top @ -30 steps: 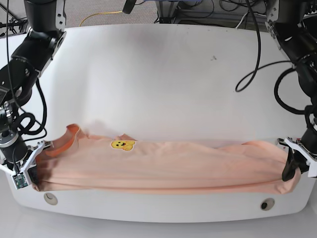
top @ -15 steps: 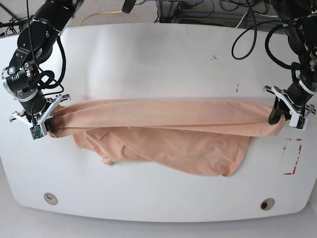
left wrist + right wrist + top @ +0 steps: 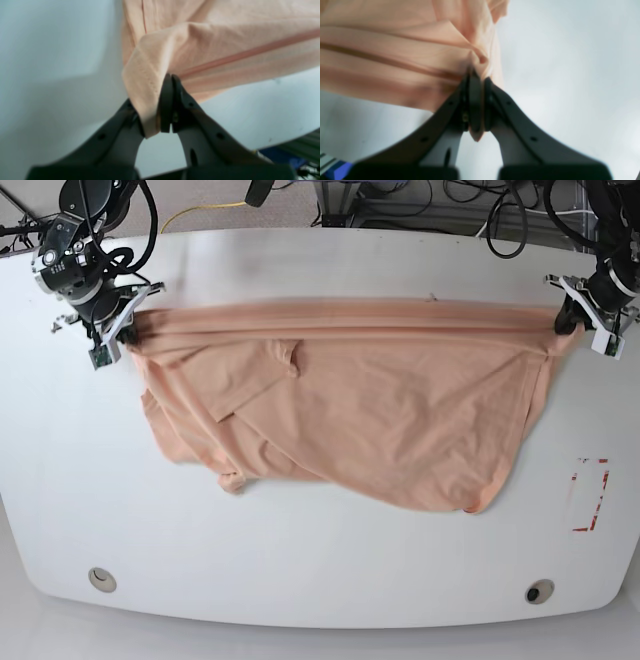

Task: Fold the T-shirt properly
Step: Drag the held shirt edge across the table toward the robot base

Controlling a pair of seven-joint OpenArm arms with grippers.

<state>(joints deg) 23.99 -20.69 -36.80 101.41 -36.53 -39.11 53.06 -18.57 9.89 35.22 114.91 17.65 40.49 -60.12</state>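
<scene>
Overhead, one peach T-shirt [image 3: 340,410] hangs stretched between two grippers above a white table [image 3: 320,570]. At ten o'clock, the right gripper [image 3: 118,330] is clamped tight on one corner; at two o'clock, the left gripper [image 3: 570,315] pinches the other. Two round holes [image 3: 101,579] mark the table's near edge.

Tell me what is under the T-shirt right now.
Only the white table shows around the T-shirt, which both grippers hold stretched along its far edge. Anything under the cloth is covered.
</scene>
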